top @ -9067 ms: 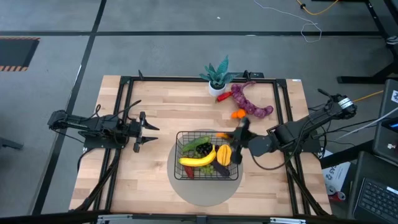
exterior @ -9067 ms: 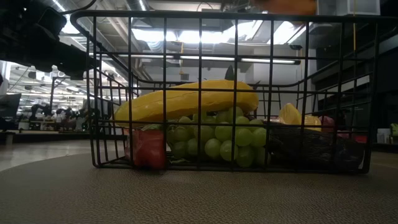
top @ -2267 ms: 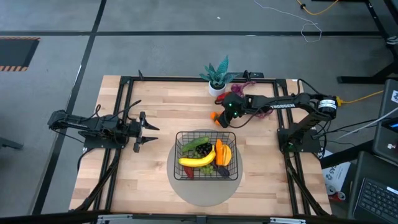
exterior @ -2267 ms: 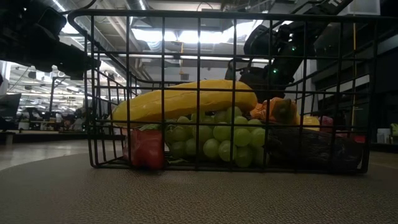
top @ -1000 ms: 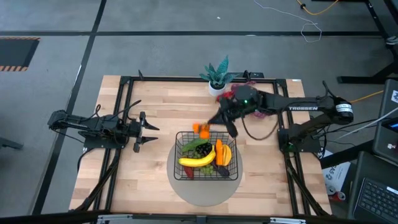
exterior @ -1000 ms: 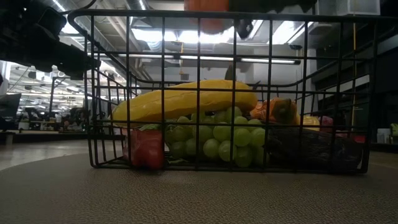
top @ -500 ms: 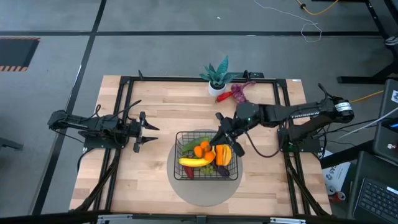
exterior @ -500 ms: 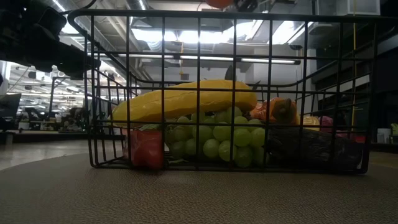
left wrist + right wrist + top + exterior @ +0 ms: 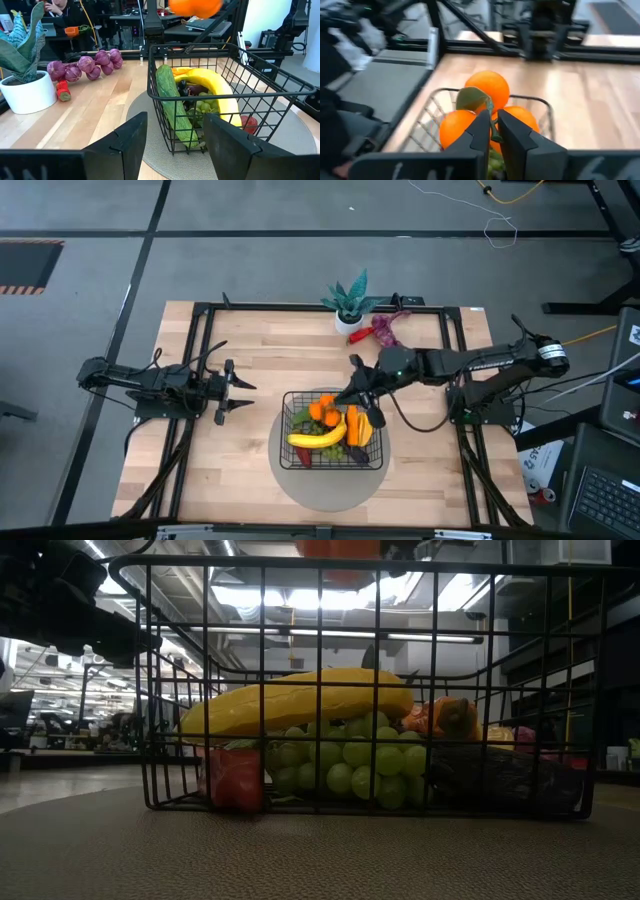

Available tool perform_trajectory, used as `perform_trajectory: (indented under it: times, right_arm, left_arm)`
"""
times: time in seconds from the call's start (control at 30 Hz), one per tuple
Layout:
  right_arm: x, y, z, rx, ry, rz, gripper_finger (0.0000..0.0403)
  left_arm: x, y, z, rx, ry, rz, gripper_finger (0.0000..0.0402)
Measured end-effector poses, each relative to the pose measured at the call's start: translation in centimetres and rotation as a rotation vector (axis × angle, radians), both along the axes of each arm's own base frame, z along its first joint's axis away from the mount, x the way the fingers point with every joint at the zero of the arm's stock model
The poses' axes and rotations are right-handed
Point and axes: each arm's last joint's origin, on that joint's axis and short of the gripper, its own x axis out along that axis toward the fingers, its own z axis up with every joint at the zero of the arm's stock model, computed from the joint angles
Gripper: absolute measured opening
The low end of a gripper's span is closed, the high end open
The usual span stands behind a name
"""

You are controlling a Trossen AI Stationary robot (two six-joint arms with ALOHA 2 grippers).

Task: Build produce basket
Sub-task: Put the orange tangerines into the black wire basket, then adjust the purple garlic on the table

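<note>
Stood on the round grey disc [image 9: 325,475], unmoved, the basket [image 9: 331,429], already filled with banana [image 9: 316,438], cucumber [image 9: 171,104], green grapes [image 9: 350,765]. Stretched over its far rim, the right gripper [image 9: 345,404], nearer the basket's middle than half a second before, fingers narrow, pinching the stem of the orange cluster [image 9: 487,112] above the produce. Waited well apart, jaws half open, unchanged, the left gripper [image 9: 238,388].

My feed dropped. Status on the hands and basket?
Right hand pinching the orange cluster over the basket. Left hand open, parked aside. Nothing blocking.
</note>
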Motion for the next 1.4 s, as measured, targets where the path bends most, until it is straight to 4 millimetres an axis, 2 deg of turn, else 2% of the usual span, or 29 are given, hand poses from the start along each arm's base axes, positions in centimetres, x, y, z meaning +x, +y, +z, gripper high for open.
perform_trajectory:
  times: [0.33, 0.7, 0.9, 1.03, 1.13, 1.27, 1.4]
  right_arm:
    - [0.9, 0.0, -1.2, 0.029, 0.049, -0.041, 0.0050]
    - [1.9, 0.1, -0.4, 0.052, -0.083, -0.042, 0.0142]
    - [1.7, -0.8, -0.1, 0.070, -0.084, -0.075, 0.0151]
    - [0.4, -2.7, 0.8, 0.063, -0.070, -0.139, 0.0151]
    - [-1.6, -4.6, 1.6, 0.037, -0.013, -0.253, 0.0151]
    - [-5.1, -6.7, 2.4, -0.076, 0.089, -0.583, 0.0151]
    - [-8.1, -7.8, 1.7, -0.155, 0.247, -0.943, 0.0151]
  left_arm:
    - [0.0, 0.0, 0.0, 0.000, 0.000, 0.000, 0.0188]
    - [0.0, 0.0, 0.0, 0.000, 0.000, 0.000, 0.0188]
    - [0.0, 0.0, 0.0, 0.000, 0.000, 0.000, 0.0188]
    - [0.0, 0.0, 0.0, 0.000, 0.000, 0.000, 0.0188]
    - [0.0, 0.0, 0.0, 0.000, 0.000, 0.000, 0.0188]
    - [0.0, 0.0, 0.0, 0.000, 0.000, 0.000, 0.0188]
    - [0.0, 0.0, 0.0, 0.000, 0.000, 0.000, 0.0188]
